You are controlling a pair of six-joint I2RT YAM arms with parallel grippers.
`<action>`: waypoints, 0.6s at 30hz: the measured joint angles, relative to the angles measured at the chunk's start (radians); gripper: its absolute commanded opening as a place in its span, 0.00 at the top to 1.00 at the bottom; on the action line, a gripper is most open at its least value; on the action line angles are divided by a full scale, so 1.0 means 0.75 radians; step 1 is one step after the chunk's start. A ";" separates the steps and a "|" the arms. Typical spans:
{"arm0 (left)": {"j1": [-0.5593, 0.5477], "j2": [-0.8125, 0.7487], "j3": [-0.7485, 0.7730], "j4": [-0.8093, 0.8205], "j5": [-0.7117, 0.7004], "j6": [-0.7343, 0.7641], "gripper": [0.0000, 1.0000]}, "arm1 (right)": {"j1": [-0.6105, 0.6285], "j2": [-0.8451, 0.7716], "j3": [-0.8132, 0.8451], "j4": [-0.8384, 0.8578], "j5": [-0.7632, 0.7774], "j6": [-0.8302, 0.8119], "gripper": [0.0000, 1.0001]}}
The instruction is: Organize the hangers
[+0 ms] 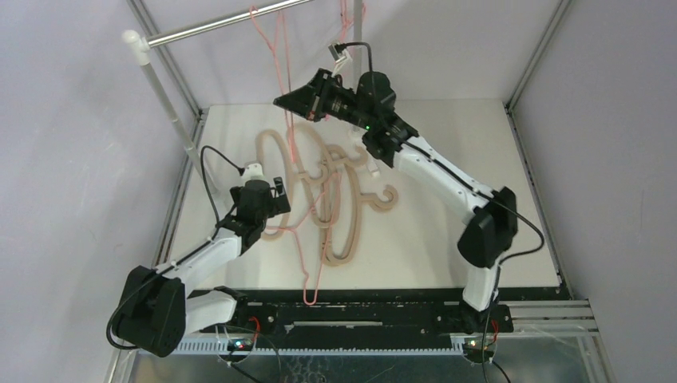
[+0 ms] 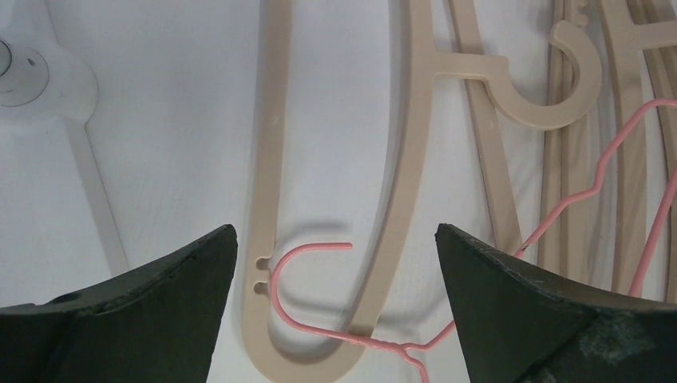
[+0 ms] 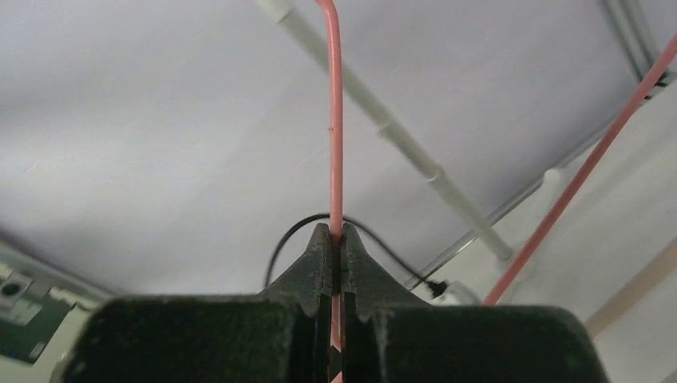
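Several beige hangers [image 1: 345, 209] lie overlapping in the middle of the table. A pink wire hanger [image 1: 308, 267] lies across them toward the near edge. My left gripper [image 1: 277, 197] is open and empty, low over their left side. In the left wrist view its jaws [image 2: 335, 231] straddle a pink hook [image 2: 307, 251] that rests on a beige loop [image 2: 270, 159]. My right gripper [image 1: 281, 101] is raised near the rail and shut on a pink wire hanger [image 1: 275, 49]. The wire [image 3: 335, 120] runs up from between its closed fingertips [image 3: 336, 233]. Another pink hanger [image 1: 352, 16] hangs from the rail.
The silver rail [image 1: 223, 25] crosses the top left on a white post [image 1: 164, 96], whose foot [image 2: 24, 73] shows in the left wrist view. Grey walls and metal frame bars close in the table on three sides. A second pink wire [image 3: 591, 167] slants past the right gripper.
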 measured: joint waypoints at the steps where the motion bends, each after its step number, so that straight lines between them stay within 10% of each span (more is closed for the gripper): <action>1: 0.000 -0.002 0.000 -0.001 0.000 0.000 0.00 | -0.014 0.053 0.035 0.011 0.002 0.011 1.00; 18: 0.000 -0.046 -0.031 0.002 -0.036 0.000 0.01 | -0.134 0.363 0.322 0.199 0.023 0.189 1.00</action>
